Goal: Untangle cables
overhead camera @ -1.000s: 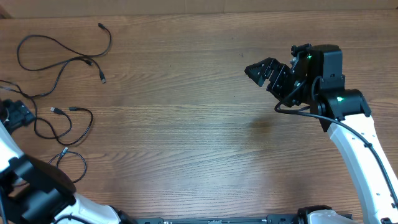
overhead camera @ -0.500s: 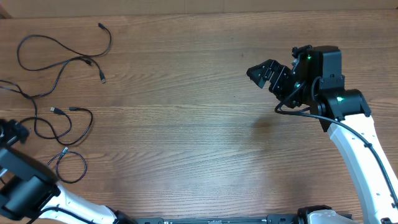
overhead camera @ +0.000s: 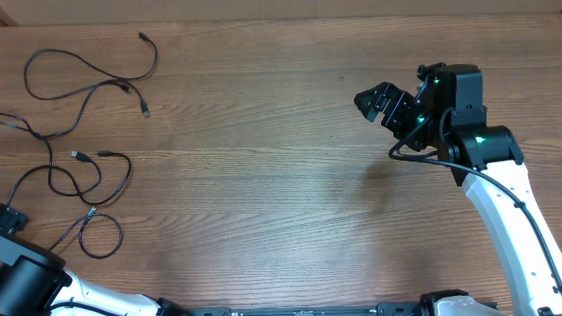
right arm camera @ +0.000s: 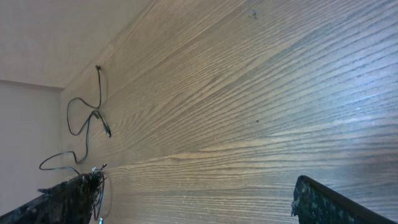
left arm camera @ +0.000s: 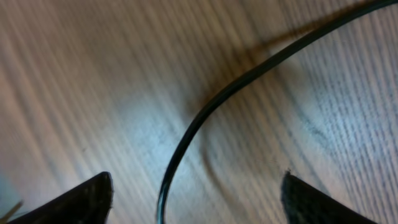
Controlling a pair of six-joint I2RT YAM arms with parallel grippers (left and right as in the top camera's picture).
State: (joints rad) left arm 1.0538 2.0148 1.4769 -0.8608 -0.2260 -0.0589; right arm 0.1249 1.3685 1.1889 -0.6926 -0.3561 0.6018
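Note:
Thin black cables lie at the far left of the wooden table. One cable [overhead camera: 88, 92] snakes in loops at the back left. Another cable [overhead camera: 117, 180] curls nearer the front and ends in a small coil [overhead camera: 101, 235]. My left gripper [overhead camera: 7, 216] is at the table's left edge, low over the wood. In the left wrist view its fingers [left arm camera: 199, 202] are wide open with a cable strand [left arm camera: 205, 112] running between them, not pinched. My right gripper [overhead camera: 373, 98] hovers at the back right, open and empty [right arm camera: 196, 199]. The cables [right arm camera: 87, 118] show far off in its view.
The table [overhead camera: 263, 175] is bare brown wood between the cables and the right arm [overhead camera: 492, 167]. The left arm's white body [overhead camera: 35, 285] fills the front left corner. A pale wall [right arm camera: 50, 37] lies beyond the table's far edge.
My left gripper has moved toward the front along the left edge, and a straight stretch of cable now shows leading to it. My right gripper has shifted slightly right.

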